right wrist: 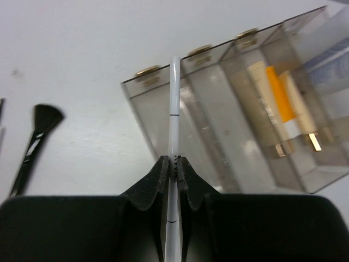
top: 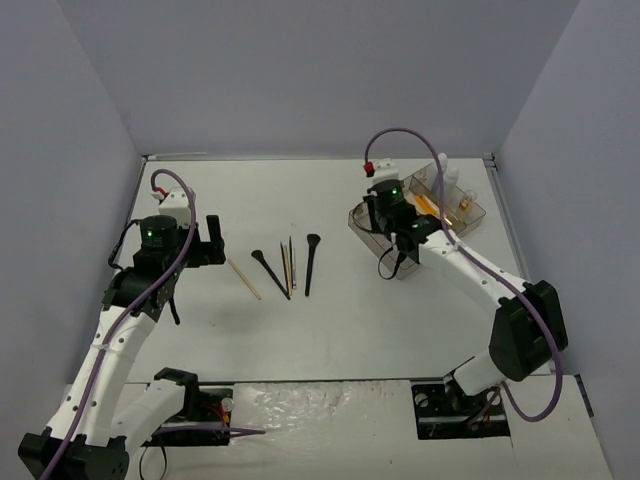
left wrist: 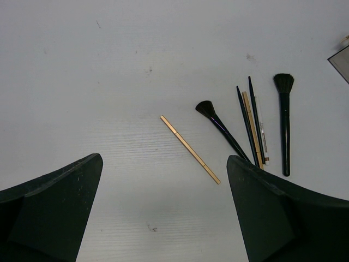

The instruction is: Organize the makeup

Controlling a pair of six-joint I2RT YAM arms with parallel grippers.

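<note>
My right gripper (right wrist: pixel 173 161) is shut on a thin white stick (right wrist: pixel 174 98) that points out over the near end of the clear smoky tray (right wrist: pixel 163 117). An orange white-capped tube (right wrist: pixel 278 93) lies in one of the tray's far slots. In the top view this gripper (top: pixel 398 250) hangs at the tray's front-left corner. A white bottle (top: pixel 443 170) and an amber vial (top: pixel 463 206) stand in the tray. My left gripper (left wrist: pixel 164 160) is open above bare table, just short of a tan stick (left wrist: pixel 190 148). Two black brushes (left wrist: pixel 223 132) (left wrist: pixel 284 123) and slim pencils (left wrist: pixel 252 128) lie to its right.
The tray (top: pixel 372 232) sits at the table's back right, close to the right wall. The loose brushes and sticks (top: pixel 288 266) lie in a row mid-table between the arms. Grey walls close in the back and both sides.
</note>
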